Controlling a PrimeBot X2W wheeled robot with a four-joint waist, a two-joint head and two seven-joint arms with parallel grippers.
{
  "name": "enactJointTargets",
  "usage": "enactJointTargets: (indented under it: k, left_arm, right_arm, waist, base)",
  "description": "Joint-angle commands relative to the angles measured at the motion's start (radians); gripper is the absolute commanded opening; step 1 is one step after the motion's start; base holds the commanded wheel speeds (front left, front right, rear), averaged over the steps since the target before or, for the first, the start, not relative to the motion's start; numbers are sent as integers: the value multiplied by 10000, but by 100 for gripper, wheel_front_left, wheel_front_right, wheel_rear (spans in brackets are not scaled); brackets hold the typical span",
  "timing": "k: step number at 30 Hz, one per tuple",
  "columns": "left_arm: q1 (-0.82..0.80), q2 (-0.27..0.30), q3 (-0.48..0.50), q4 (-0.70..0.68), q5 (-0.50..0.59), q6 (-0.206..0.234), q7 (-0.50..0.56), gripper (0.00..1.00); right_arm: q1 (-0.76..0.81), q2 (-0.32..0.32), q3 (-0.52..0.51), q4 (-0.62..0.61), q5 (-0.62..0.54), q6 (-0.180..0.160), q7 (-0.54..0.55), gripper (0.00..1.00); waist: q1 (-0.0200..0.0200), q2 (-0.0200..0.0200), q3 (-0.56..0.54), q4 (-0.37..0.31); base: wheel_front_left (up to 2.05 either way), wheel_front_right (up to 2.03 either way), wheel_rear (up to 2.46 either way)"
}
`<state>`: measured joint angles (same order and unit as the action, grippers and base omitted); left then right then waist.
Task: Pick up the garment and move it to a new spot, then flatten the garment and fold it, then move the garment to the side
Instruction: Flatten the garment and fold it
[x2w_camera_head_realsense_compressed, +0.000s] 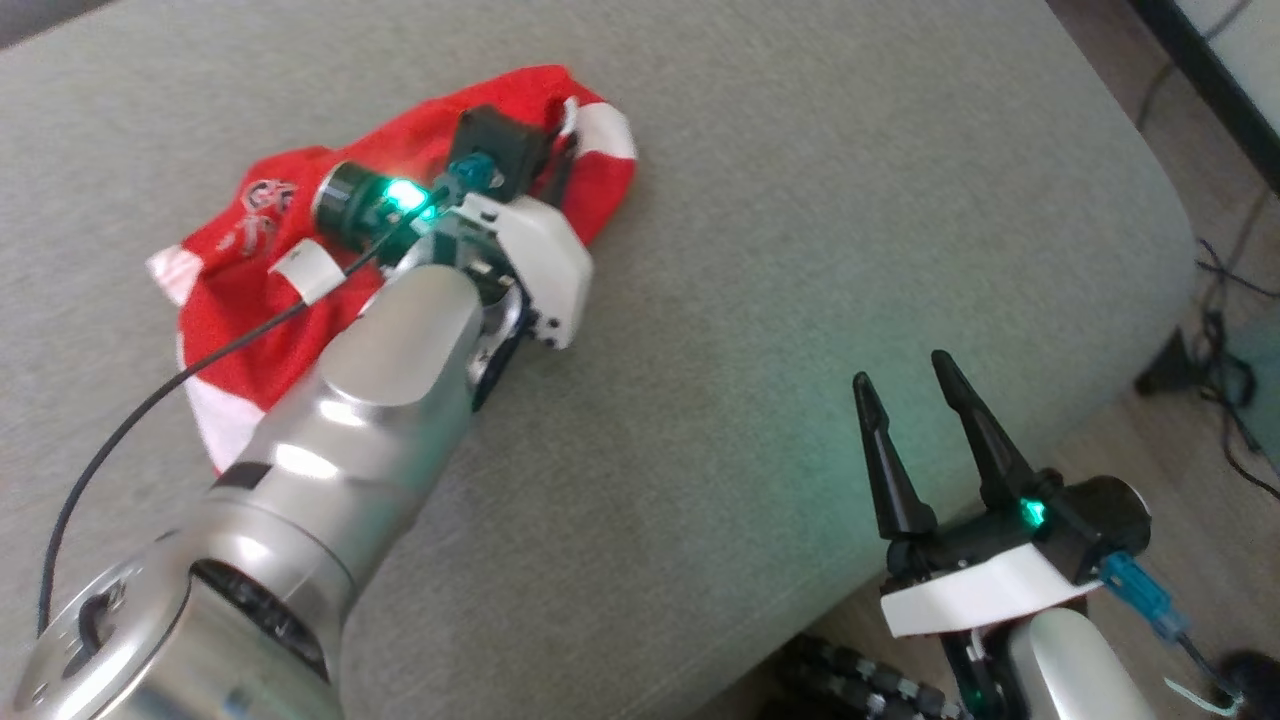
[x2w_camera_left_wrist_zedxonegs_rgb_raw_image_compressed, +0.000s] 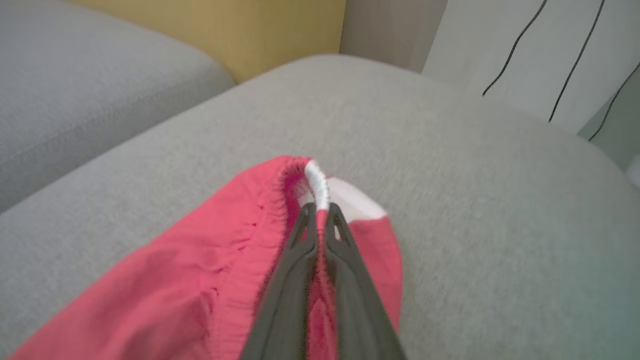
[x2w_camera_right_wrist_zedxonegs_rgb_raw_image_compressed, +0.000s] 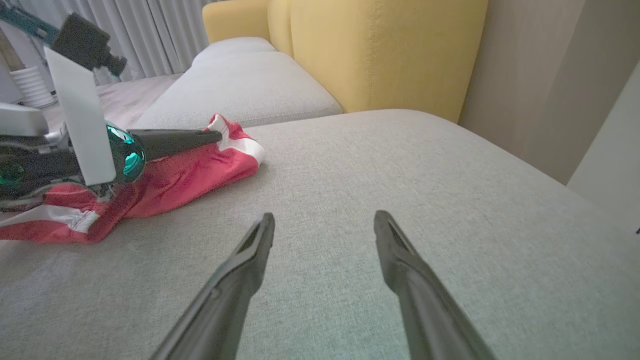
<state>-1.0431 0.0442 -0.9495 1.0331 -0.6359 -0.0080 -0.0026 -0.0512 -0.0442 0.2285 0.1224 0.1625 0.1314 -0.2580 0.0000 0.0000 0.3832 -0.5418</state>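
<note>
The red garment (x2w_camera_head_realsense_compressed: 215, 300) is lying crumpled on the left part of a broad grey cushion (x2w_camera_head_realsense_compressed: 800, 200) in the head view, its white trim (x2w_camera_head_realsense_compressed: 605, 130) pointing toward the far side. The left pincer (x2w_camera_left_wrist_zedxonegs_rgb_raw_image_compressed: 317, 212) is reaching across it, and its jaws are pressing together on the gathered hem where the red cloth is meeting the white band. The rest of the cloth is resting on the cushion.

In the right wrist view the garment is sitting close to the cushion's left edge, where a gap is separating it from a neighbouring cushion (x2w_camera_right_wrist_zedxonegs_rgb_raw_image_compressed: 240, 85). A yellow backrest (x2w_camera_right_wrist_zedxonegs_rgb_raw_image_compressed: 380, 50) is standing behind that neighbour and closing off the far edge there.

To the right of the garment the cushion is running bare and wide, all the way to its rounded right corner (x2w_camera_head_realsense_compressed: 1170, 220). Past that corner the floor (x2w_camera_head_realsense_compressed: 1150, 450) is showing, with dark cables (x2w_camera_head_realsense_compressed: 1220, 350) trailing over it.

The right pincer (x2w_camera_head_realsense_compressed: 900, 372) is hanging over the near right edge of the cushion, well apart from the garment. Its two fingers are spreading wide and gripping nothing, their tips pointing over the open grey stretch. The near edge of the cushion is cutting diagonally below this pincer's wrist, with floor beneath.
</note>
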Motion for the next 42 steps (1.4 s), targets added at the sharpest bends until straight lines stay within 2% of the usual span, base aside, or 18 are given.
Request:
enactJointTargets:
  k: [1,10,15,16,19,24,29,33,38,39,40,42]
  left_arm:
    - [-502,60,89,-690,-317,-125,-171,0]
    - [-1090,60,302,-3375,-2442,-673,-281,0]
    - [-1361,130,675,-4646,-3136,-754,-127,0]
    - [-1361,130,675,-4646,-3136,-754,-127,0]
    - [-1043,599,923,-5485,-3533,-726,154,0]
    - [643,1869,931,-6900,-3937,-296,533,0]
    - [3480,2909,716,-7625,-4383,130,113,0]
    - [5385,3103,491,-7630,-4734,210,-482,0]
    - [6543,2929,338,-7418,-4885,113,-1186,0]
    - [6628,2901,312,-7387,-4832,97,-1321,43]
    - [6698,2870,297,-7340,-4789,121,-1431,100]
    - [6793,2800,286,-7280,-4751,149,-1592,100]
  right_arm:
    - [-86,-60,94,-219,-163,-7,-38,100]
    - [139,-60,-162,-43,-689,-7,-38,100]
    - [366,-60,-399,-20,-830,-7,-38,100]
    - [366,-60,-399,-20,-830,-7,-38,100]
    - [446,-60,-530,-63,-862,-7,-38,100]
    - [538,-60,-818,-143,-884,-7,-38,100]
    - [514,-60,-1012,-124,-954,-7,-38,100]
    - [518,-60,-1138,-102,-1119,-7,-38,100]
    - [586,-60,-1241,-85,-1302,-7,-38,100]
    - [606,-60,-1254,-82,-1323,-7,-38,100]
    - [625,-60,-1265,-77,-1337,-7,-38,100]
    - [658,-60,-1259,-63,-1357,-7,-38,100]
  waist:
    - [0,0,-383,404]
    - [0,0,-1875,1899]
    - [0,0,-2500,2924]
    - [0,0,-2500,2924]
    - [0,0,-2614,3549]
    - [0,0,-2392,4575]
    - [0,0,-2200,5147]
    - [0,0,-2172,5425]
    - [0,0,-2210,5667]
    - [0,0,-2220,5705]
    - [0,0,-2232,5734]
    - [0,0,-2254,5773]
  base:
    - [0,0,0]
    - [0,0,0]
    - [0,0,0]
    - [0,0,0]
    - [0,0,0]
    - [0,0,0]
    - [0,0,0]
    - [0,0,0]
    - [0,0,0]
    - [0,0,0]
    - [0,0,0]
    - [0,0,0]
